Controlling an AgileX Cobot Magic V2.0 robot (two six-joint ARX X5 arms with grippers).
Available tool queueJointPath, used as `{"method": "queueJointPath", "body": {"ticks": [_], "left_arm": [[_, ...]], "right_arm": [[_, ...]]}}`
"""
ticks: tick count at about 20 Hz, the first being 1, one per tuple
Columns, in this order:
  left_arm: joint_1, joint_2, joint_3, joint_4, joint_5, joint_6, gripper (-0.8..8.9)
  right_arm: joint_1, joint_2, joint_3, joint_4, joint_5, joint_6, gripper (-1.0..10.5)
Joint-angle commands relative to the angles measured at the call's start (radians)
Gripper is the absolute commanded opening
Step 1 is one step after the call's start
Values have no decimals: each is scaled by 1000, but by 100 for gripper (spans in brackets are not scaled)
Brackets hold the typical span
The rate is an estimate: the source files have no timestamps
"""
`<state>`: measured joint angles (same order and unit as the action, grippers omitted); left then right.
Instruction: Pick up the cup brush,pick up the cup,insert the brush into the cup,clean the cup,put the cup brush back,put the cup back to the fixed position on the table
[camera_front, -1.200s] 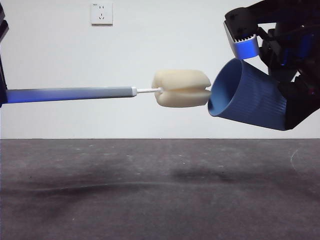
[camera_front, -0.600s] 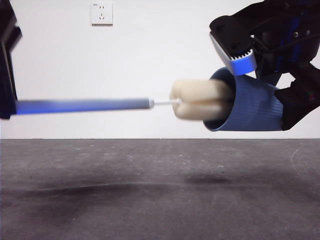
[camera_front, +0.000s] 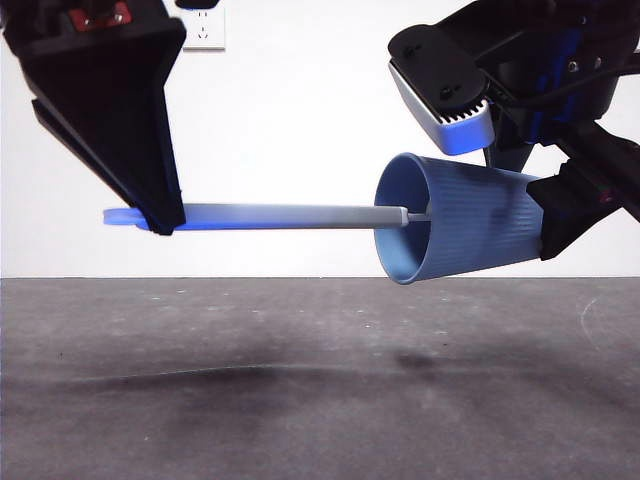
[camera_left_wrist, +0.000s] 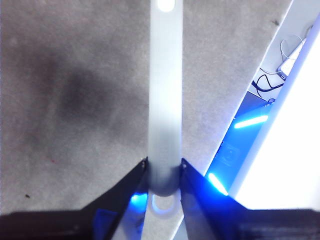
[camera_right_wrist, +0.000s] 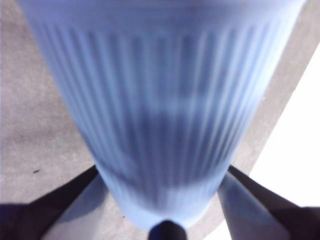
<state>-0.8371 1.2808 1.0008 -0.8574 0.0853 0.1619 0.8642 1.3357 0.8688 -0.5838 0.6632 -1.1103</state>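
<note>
My right gripper (camera_front: 545, 215) is shut on the base of the blue ribbed cup (camera_front: 465, 228) and holds it on its side above the table (camera_front: 300, 380), mouth facing left. The cup fills the right wrist view (camera_right_wrist: 165, 110). My left gripper (camera_front: 160, 215) is shut on the looped end of the cup brush's grey handle (camera_front: 290, 216) and holds it level. The handle also shows in the left wrist view (camera_left_wrist: 165, 95). The thin white neck passes into the cup's mouth; the sponge head is hidden inside the cup.
A white wall socket (camera_front: 205, 30) is on the back wall, partly behind the left arm. Dark shadows of the brush and cup lie on the table below them. Cables and a blue-lit base (camera_left_wrist: 250, 122) show off the table's edge.
The left gripper has moved right and come into view, pushing the sponge head fully into the cup. The cup has shifted left and levelled out.
</note>
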Motion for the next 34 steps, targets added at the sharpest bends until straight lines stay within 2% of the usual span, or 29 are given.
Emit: {"method": "queueJointPath", "body": {"ticks": [1, 3, 6, 13, 17, 20, 24, 28, 31, 34], "left_arm": [[2, 4, 8, -36, -37, -31, -8], [6, 3, 8, -125, -111, -20, -8], [9, -15, 8, -222, -163, -20, -8], [10, -129, 8, -408, -164, -31, -8], [10, -138, 8, -374, -157, -31, -8], [7, -120, 8, -274, -83, -27, -8], [0, -12, 8, -142, -33, -29, -8], [-10, 85, 8, -49, -25, -58, -8], [-9, 83, 8, -89, -34, -58, -8], [3, 61, 8, -201, -144, -58, -8]], "right_arm": [[15, 8, 0, 6, 0, 14, -17], [14, 8, 0, 1, 1, 14, -17], [14, 8, 0, -2, -2, 23, -17], [13, 8, 0, -1, -7, 29, -17], [14, 8, 0, -1, -10, 30, -17], [14, 8, 0, 0, -12, 30, -17], [14, 8, 0, 0, -48, 37, -17], [14, 8, 0, 0, -61, 48, -17], [14, 8, 0, 0, -59, 48, -17], [14, 8, 0, 0, -60, 48, -17]]}}
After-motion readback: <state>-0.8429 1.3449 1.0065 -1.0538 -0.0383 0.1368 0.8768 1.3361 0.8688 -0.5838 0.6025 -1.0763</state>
